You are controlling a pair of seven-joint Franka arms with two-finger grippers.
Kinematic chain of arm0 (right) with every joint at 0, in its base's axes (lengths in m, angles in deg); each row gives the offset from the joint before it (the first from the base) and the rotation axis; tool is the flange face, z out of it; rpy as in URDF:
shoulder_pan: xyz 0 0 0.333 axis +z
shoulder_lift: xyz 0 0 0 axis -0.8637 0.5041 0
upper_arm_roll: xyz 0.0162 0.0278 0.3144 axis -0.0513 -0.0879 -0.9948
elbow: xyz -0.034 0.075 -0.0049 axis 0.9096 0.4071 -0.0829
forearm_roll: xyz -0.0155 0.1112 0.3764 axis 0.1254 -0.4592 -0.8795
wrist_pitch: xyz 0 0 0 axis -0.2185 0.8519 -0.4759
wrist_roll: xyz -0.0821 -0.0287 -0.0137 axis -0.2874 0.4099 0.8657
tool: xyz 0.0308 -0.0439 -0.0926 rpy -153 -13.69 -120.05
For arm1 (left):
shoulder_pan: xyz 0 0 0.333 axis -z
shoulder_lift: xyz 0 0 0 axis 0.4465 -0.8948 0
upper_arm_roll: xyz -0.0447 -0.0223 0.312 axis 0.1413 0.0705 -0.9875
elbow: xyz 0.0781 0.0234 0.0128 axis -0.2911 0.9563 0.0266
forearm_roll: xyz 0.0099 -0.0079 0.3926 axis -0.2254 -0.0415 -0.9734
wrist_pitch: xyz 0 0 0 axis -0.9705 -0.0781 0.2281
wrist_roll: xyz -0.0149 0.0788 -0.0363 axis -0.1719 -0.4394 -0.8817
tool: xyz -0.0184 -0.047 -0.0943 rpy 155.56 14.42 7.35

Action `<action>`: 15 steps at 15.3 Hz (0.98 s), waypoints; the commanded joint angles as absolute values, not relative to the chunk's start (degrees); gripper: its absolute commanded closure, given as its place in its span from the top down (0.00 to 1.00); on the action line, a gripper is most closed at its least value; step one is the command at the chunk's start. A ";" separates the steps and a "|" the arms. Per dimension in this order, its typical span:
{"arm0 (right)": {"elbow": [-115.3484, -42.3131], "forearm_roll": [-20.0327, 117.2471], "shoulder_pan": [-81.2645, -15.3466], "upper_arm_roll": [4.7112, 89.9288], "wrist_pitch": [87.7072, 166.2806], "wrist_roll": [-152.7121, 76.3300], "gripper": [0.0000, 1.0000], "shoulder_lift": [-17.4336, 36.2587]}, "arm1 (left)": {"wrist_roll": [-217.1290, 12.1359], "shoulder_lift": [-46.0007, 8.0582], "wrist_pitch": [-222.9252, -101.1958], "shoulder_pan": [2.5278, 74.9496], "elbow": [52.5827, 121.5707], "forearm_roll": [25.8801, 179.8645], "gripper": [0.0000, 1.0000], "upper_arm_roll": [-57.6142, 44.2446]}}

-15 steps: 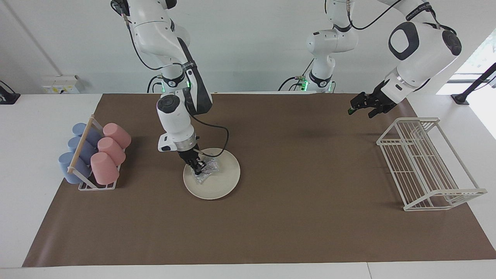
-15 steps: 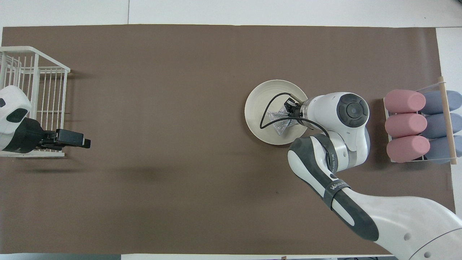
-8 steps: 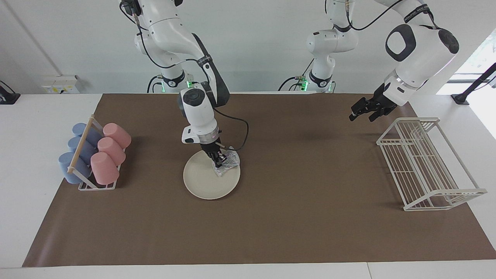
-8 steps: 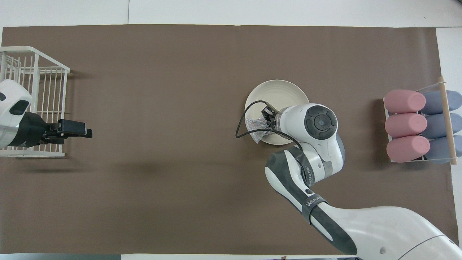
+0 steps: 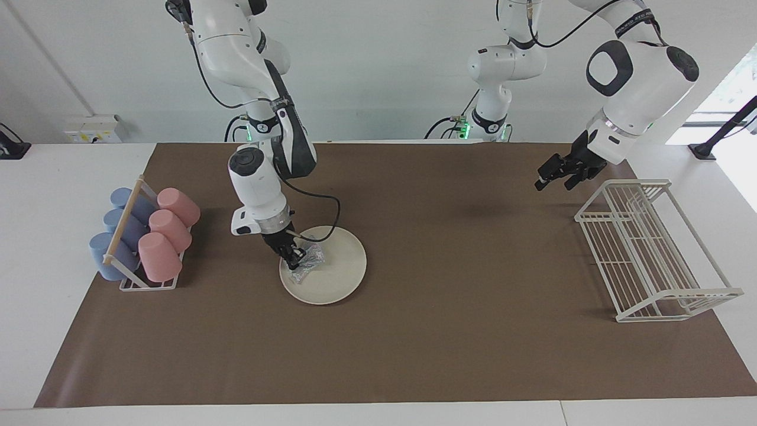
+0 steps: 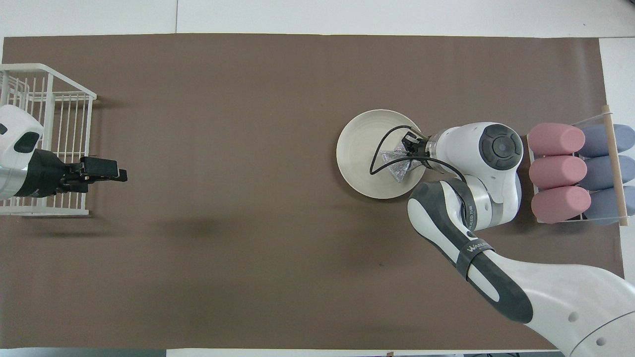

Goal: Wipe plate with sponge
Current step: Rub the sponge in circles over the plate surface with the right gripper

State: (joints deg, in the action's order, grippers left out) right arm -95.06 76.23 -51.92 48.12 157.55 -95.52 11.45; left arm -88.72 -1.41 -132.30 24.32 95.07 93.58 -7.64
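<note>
Two arms: the right gripper (image 5: 294, 255) leans down, pinching the crumpled silvery sponge (image 5: 307, 262) on the cream plate (image 5: 337, 278) near its nine o'clock rim in the facing view; the left gripper (image 5: 547, 176), jaws spread, waits aloft beside the wire rack (image 5: 650, 248).

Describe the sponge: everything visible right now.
The sponge is a small, crumpled silvery pad with glittery speckles, floppy and foil-like. It lies on the cream plate, on the part toward the right arm's end of the table. The right gripper is shut on it, pressing it against the plate. Nothing else touches it.
</note>
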 commanded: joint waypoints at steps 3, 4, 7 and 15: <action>-95.49 76.21 -47.00 47.66 158.81 -104.96 0.00 12.53 | -89.69 -1.18 -133.19 24.76 95.04 92.33 1.00 -7.87; -95.49 76.21 -45.68 47.58 158.81 -108.03 0.00 12.44 | -89.69 -1.18 -133.28 24.76 95.04 92.33 1.00 -7.78; -95.58 76.21 -43.21 47.67 158.81 -112.45 0.00 12.27 | -89.69 -1.18 -133.28 24.76 95.04 92.33 1.00 -7.87; -82.60 76.21 -43.21 47.67 138.75 -117.09 0.00 10.08 | -89.60 -1.09 -133.28 24.76 95.12 92.33 1.00 -7.87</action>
State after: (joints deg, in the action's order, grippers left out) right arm -89.53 76.21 -42.85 48.07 148.58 -113.57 11.18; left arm -88.77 -1.41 -132.60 24.32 95.05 93.58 -7.64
